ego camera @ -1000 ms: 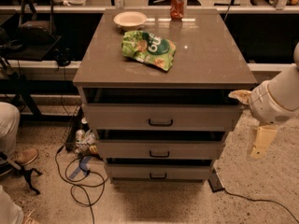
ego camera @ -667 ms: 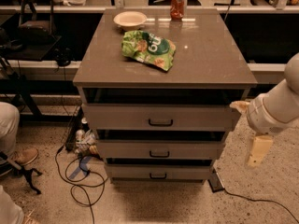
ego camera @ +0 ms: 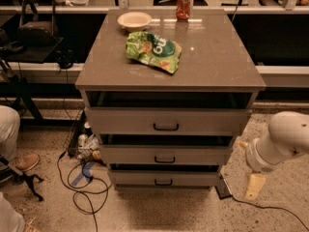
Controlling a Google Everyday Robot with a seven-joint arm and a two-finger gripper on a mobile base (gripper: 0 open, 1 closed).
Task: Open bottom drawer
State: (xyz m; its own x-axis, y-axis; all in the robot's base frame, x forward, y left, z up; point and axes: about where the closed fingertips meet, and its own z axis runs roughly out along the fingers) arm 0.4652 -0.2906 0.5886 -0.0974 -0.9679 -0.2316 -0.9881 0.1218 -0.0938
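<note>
The bottom drawer (ego camera: 164, 179) is the lowest and narrowest grey-beige front of the cabinet, with a small black bar handle (ego camera: 163, 182). It looks shut or nearly so. My gripper (ego camera: 247, 166) is at the right of the cabinet, low, about level with the middle and bottom drawers and apart from them. It is open and empty; one beige finger (ego camera: 254, 186) points down at the floor. The white forearm (ego camera: 285, 138) comes in from the right edge.
The middle drawer (ego camera: 164, 154) and the wide top drawer (ego camera: 166, 121) sit above. On the cabinet top (ego camera: 217, 62) lie a green chip bag (ego camera: 153, 50), a bowl (ego camera: 134, 20) and a red can (ego camera: 183, 5). Cables (ego camera: 82, 187) trail on the left floor; a person's shoe (ego camera: 26, 162) is at far left.
My arm and gripper have come down and slightly left, from beside the top drawer to beside the lower drawers. The drawers have not moved.
</note>
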